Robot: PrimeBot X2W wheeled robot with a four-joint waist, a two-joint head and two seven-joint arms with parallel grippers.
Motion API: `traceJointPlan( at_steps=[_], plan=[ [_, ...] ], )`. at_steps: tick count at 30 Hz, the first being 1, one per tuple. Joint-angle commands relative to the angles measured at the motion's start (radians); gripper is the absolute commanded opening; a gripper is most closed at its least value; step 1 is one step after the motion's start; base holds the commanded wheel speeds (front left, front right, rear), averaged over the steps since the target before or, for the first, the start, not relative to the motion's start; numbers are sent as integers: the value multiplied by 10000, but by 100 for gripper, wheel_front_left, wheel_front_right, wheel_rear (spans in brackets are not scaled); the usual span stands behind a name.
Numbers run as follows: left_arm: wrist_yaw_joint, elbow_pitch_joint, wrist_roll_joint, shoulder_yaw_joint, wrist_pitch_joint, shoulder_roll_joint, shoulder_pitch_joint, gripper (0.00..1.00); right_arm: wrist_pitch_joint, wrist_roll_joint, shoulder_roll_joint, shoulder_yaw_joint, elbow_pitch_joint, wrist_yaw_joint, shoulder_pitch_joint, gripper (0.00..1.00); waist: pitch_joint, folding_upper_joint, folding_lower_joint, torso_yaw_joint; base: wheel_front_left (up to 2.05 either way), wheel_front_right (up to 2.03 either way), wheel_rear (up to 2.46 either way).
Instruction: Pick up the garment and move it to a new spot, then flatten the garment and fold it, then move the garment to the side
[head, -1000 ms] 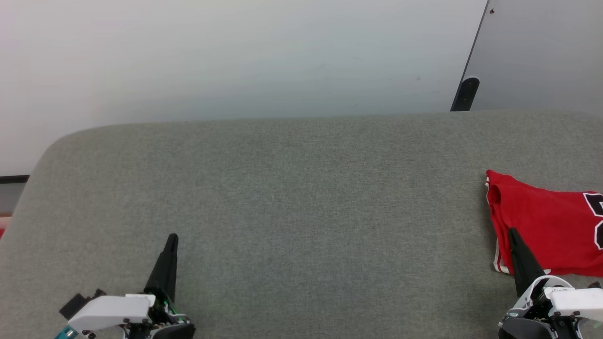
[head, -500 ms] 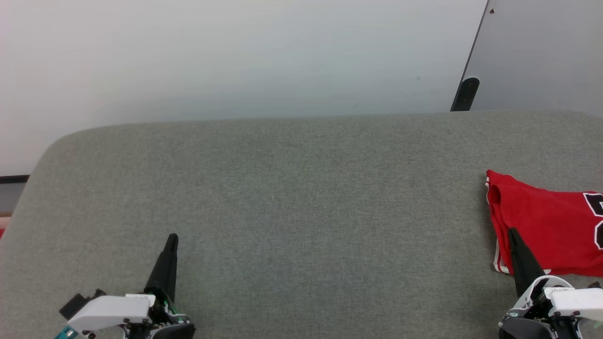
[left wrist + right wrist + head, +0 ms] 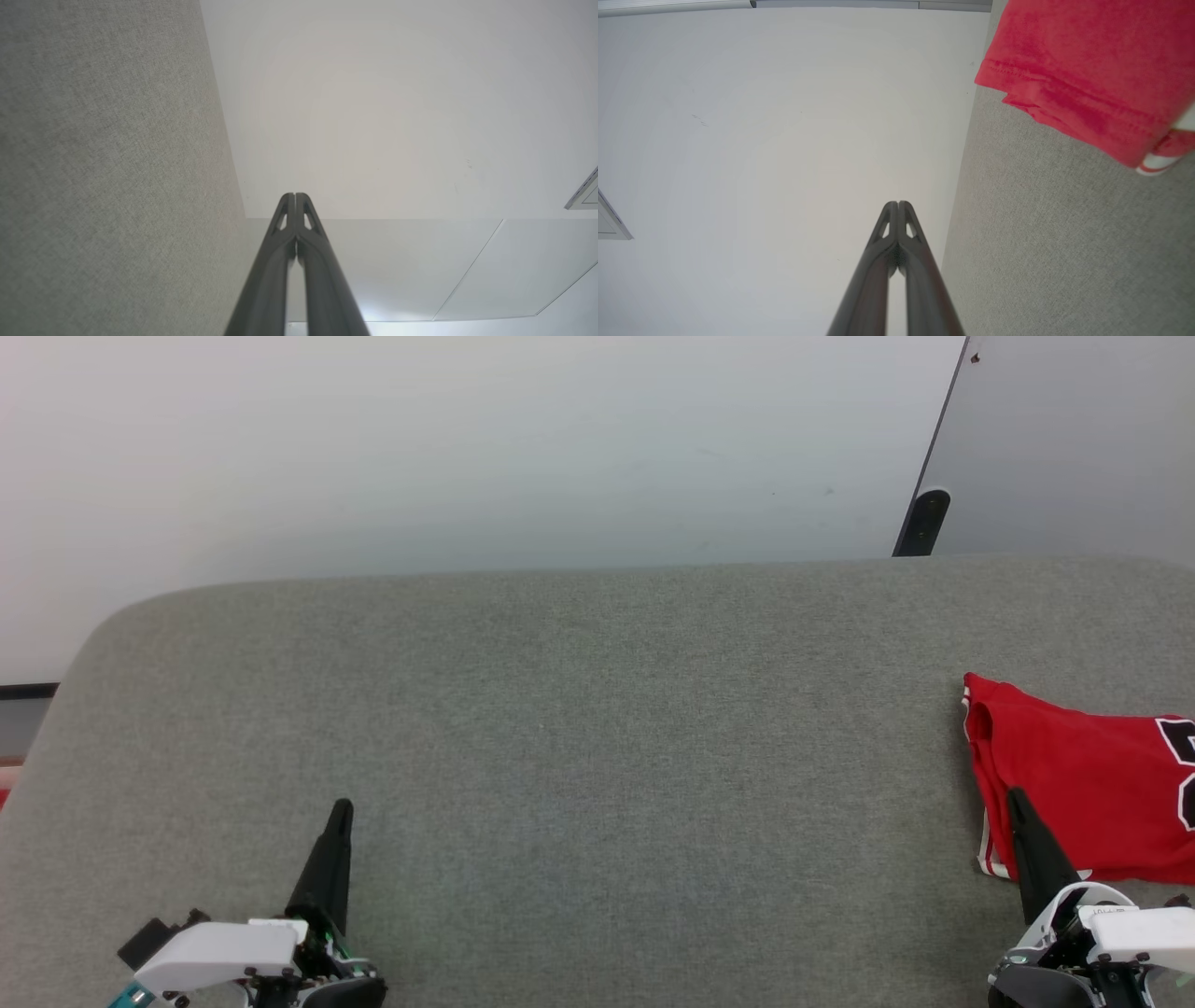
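At the bottom of the head view both arms sit low. The left gripper (image 3: 338, 819) is at the lower left and the right gripper (image 3: 1018, 810) at the lower right, each with its two dark fingers pressed together and holding nothing. The wrist views confirm it: the left fingers (image 3: 289, 219) meet at the tips, and so do the right fingers (image 3: 893, 224).

Just past the right gripper, at the right edge of the frame, lies the jersey (image 3: 1074, 775), partly cut off by the border. The gripper's finger overlaps the jersey's lower left corner in the head view. In the right wrist view the jersey (image 3: 1083, 70) sits in the upper right, apart from the fingers.

It looks folded: a compact red slab with straight edges, a stacked double hem, a sliver of red-and-white striped trim at the corner, and part of a black number outlined in white. The cloth looks thin and limp.

I judge the last step, moving it aside, to be done or nearly so. Any next move only needs the right arm to stay clear of that corner.

The grey cushion (image 3: 579, 709) stretches bare across the middle, with a pale wall (image 3: 467, 448) behind it and a dark post (image 3: 922, 523) at the upper right.
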Motion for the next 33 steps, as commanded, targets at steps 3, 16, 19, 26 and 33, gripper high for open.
traceJointPlan(
  at_steps=[3,16,19,26,33],
  plan=[
    [-55,11,-2,25,23,6,-100,0,-2,30,28,4,3,-14,-33,0,0,0,0,0,0,0,0],
    [-55,10,0,26,25,4,-100,0,-3,31,28,4,3,-14,-33,0,0,0,0,0,0,0,0],
    [-55,10,0,28,25,4,-100,0,-3,31,26,4,3,-14,-33,0,0,0,0,0,0,0,0],
    [-55,10,1,27,24,5,-100,0,-3,31,26,5,3,-14,-33,0,0,0,0,0,0,0,0],
    [-55,10,2,27,26,5,-100,0,-3,31,26,5,3,-14,-33,0,0,0,0,0,0,0,0]
  ],
)
